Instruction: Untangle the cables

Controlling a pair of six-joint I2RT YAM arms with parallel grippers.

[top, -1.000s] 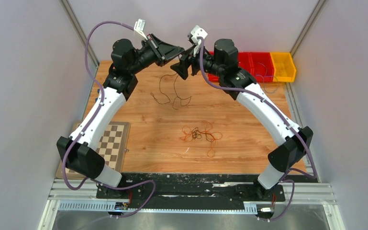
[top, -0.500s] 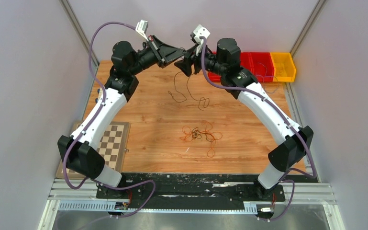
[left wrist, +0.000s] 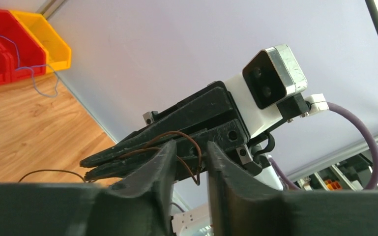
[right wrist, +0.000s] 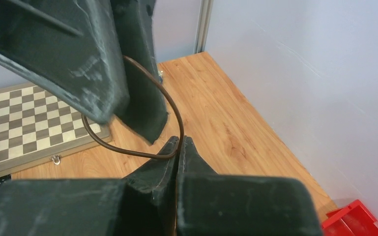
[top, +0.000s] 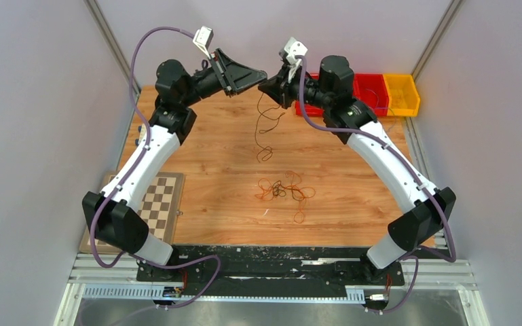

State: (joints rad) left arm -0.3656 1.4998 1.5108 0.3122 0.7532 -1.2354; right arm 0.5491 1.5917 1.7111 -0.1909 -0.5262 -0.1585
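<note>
Your two arms arch up and meet above the far edge of the table, at about 12 o'clock in the top view. Your right gripper is clenched. In its wrist view the fingers press flat together and the dark brown cable is pinched right at their tips. From that pinch the cable bows out in a loop toward 10 o'clock, then runs up between the fingers of your left gripper. Those left fingers stand a little apart. In the left wrist view you see a narrow gap with the cable passing loosely through it, so the left hand is released, not gripping. The two grippers sit tip to tip, almost touching.

Below them the rest of the dark brown cable hangs in curly loops toward 6 o'clock. From above you cannot tell whether its lowest loop touches the wood. The orange tangle lies on the table near the centre, a little toward 6 o'clock, with a few dark strands mixed in. It is apart from the hanging cable. One small orange loop lies at 5 o'clock of the tangle. The chessboard sits at 8 o'clock on the table's left edge. The red bins and the yellow bin line the far right corner at 2 o'clock.
</note>
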